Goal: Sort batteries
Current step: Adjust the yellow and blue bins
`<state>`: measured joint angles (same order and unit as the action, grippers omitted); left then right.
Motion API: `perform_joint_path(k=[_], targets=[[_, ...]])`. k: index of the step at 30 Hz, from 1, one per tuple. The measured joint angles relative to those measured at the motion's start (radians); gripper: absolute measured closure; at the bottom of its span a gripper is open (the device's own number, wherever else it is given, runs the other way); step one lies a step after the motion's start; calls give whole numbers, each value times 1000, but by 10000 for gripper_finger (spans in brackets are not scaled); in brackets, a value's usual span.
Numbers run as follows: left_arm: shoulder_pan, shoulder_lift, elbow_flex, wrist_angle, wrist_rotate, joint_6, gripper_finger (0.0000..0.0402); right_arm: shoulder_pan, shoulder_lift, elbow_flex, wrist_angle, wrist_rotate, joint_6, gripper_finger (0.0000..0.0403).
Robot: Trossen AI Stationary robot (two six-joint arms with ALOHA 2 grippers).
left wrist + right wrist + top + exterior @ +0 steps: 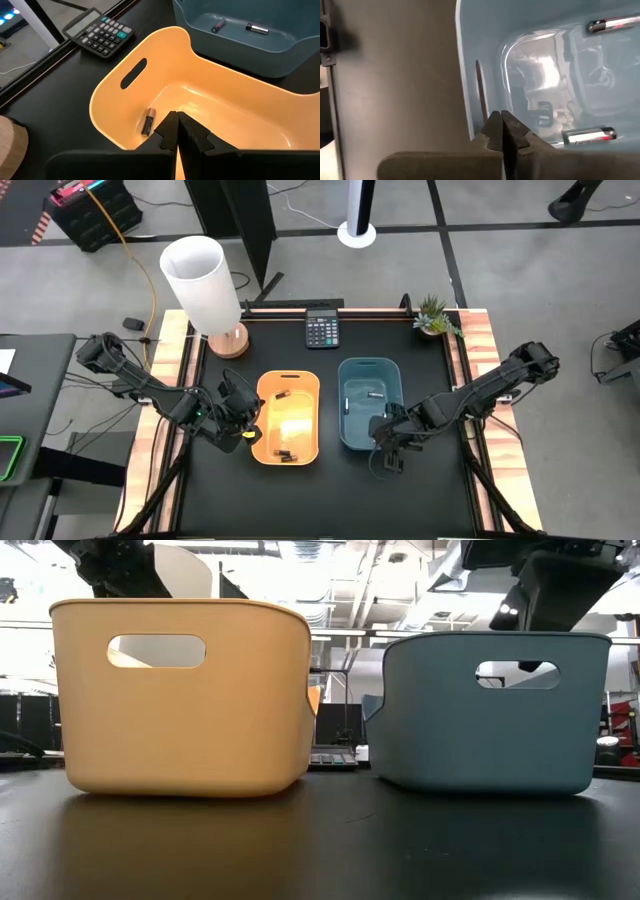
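Note:
The yellow bin point(288, 417) and the blue bin point(369, 402) stand side by side in the middle of the black table. In the left wrist view a dark brownish battery point(148, 121) lies on the yellow bin's floor. Three silvery batteries point(590, 136) point(612, 23) lie on the blue bin's floor. My left gripper point(176, 127) is shut and empty, above the yellow bin's left rim point(252, 420). My right gripper point(502, 131) is shut and empty, above the blue bin's near wall point(372, 442).
A black calculator point(321, 331) lies at the far edge. A white cylinder on a wooden base point(205, 285) stands at the far left corner and a small plant point(435, 317) at the far right. Bare black table point(320, 495) lies in front of the bins.

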<state>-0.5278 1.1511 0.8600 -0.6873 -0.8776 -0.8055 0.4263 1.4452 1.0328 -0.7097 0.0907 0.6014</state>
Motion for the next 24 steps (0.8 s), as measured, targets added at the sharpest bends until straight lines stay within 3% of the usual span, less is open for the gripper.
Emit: perform_joint_path(k=[6, 10, 16, 21, 24], targets=[[0, 0, 0, 0, 0, 0, 400, -3, 0, 0, -5, 65, -11, 348], [0, 0, 0, 1, 0, -1, 400, -11, 0, 0, -23, 109, -38, 337], [0, 0, 0, 1, -26, 0, 400, -30, -32, 0, -23, 237, -95, 351], [0, -6, 0, -16, -44, -5, 400, -30, -104, 0, -15, 351, -129, 395], [-1, -6, 1, -60, -44, -70, 401, -17, -159, 0, -73, 469, -73, 397]])
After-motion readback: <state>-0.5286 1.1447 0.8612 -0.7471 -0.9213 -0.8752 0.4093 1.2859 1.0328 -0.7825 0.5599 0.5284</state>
